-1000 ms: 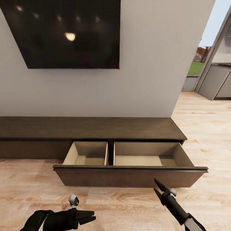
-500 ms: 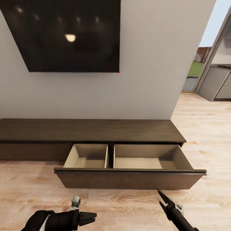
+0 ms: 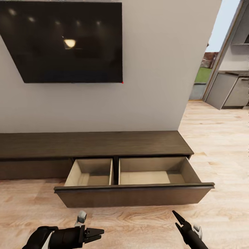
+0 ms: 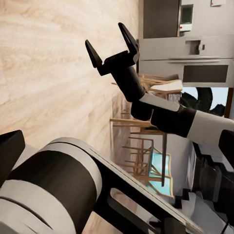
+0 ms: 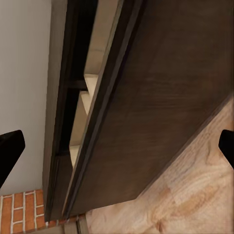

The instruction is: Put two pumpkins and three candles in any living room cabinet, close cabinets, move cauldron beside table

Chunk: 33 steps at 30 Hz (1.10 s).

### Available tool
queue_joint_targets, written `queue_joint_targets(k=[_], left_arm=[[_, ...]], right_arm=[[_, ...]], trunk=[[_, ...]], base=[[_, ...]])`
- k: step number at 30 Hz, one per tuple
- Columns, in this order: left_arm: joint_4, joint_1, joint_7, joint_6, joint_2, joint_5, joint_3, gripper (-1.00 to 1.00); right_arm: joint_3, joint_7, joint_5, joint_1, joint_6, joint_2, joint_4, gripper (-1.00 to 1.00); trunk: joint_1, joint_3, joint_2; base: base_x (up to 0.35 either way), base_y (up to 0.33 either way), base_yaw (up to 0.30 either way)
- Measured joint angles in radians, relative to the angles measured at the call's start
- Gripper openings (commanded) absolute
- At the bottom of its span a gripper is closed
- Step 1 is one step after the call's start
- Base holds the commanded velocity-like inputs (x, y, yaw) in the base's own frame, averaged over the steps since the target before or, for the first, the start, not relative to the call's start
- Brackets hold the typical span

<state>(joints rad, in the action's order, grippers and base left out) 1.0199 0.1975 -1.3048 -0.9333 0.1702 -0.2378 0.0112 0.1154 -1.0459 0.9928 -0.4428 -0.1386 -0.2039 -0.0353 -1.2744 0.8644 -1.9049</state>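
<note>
- Nearest the robot, the left hand [image 3: 98, 232] hangs low over the wooden floor [image 3: 138, 224], on the robot's side of the cabinet [image 3: 97, 143]; its fingers are wide apart and hold nothing, though the head view is too small to be sure of the gap
- The right hand [image 3: 178, 221] hangs just short of the drawer front [image 3: 135, 195], toward that front's right end, fingers plainly apart and empty; the left wrist view shows the same right hand [image 4: 111, 45] spread open against the floor
- In the right wrist view the two fingertips [image 5: 9, 151] frame the drawer front [image 5: 165, 97] with a wide gap between them, and the pale inside of the drawer shows past its top edge
- The relation that matters: the drawer lies straight ahead of both hands, its long axis running across the robot's front, parallel to the cabinet; the right hand is the nearer one to it
- The drawer stands pulled out of the cabinet, split into a smaller left compartment [image 3: 90, 171] and a wider right compartment [image 3: 152, 171]; both look bare
- My judgement: with neither hand carrying anything, filling the drawer is not yet begun; closing it would need a push on the front toward the wall [image 3: 152, 69]
- Behind the cabinet, a dark screen [image 3: 65, 41] hangs on the wall
- Past the cabinet's right end, a doorway opens on grass and sky, with grey kitchen units [image 3: 230, 90] beside it
</note>
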Motion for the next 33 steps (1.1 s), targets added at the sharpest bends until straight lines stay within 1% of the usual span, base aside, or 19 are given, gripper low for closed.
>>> queue_joint_targets(k=[13, 18, 26, 33], left_arm=[[0.0, 0.0, -0.001, 0.0, -0.002, 0.0, 0.0, 1.0], [0.0, 0.0, -0.012, 0.0, 0.003, -0.009, -0.001, 1.0], [0.0, 0.0, -0.004, 0.001, -0.003, -0.002, -0.001, 1.0], [0.0, 0.0, 0.0, 0.002, -0.005, 0.003, 0.0, 1.0]], right_arm=[[0.0, 0.001, 0.0, 0.0, 0.007, 0.0, 0.001, 1.0], [0.0, 0.001, 0.0, 0.0, 0.008, 0.0, 0.003, 1.0], [0.0, 0.002, 0.0, 0.0, 0.01, 0.0, 0.002, 1.0], [0.001, 0.003, 0.0, 0.0, 0.011, 0.0, 0.016, 1.0]], trunk=[[0.05, -0.041, 0.091], [0.05, -0.041, 0.091], [0.05, -0.047, 0.091], [0.05, -0.048, 0.091]], base=[[0.0, 0.0, -0.005], [0.0, 0.0, -0.015], [0.0, 0.0, -0.192], [0.0, 0.0, -0.038]])
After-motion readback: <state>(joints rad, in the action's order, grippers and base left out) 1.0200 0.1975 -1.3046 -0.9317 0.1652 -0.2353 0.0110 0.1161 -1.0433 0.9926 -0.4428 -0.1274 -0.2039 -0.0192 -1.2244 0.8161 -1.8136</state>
